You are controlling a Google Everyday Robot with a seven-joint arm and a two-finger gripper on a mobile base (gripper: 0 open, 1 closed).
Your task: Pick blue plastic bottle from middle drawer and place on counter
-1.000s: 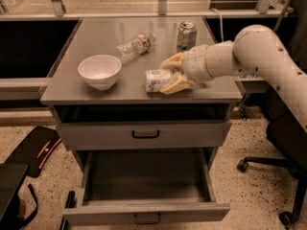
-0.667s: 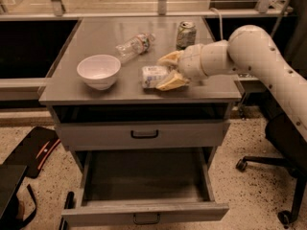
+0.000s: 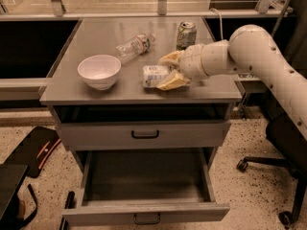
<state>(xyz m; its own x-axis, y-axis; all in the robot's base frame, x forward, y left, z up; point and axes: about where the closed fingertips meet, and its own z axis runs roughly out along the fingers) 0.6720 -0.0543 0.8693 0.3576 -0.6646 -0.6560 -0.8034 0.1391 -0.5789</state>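
While the robot's single arm reaches in from the right, its gripper sits low over the worktop, jaws opening around one blue plastic bottle lying on its side near the front edge. Three other items share the grey top: one white bowl, one clear bottle on its side, one can upright. Below, the middle drawer stands pulled out; one shallower drawer above is shut.
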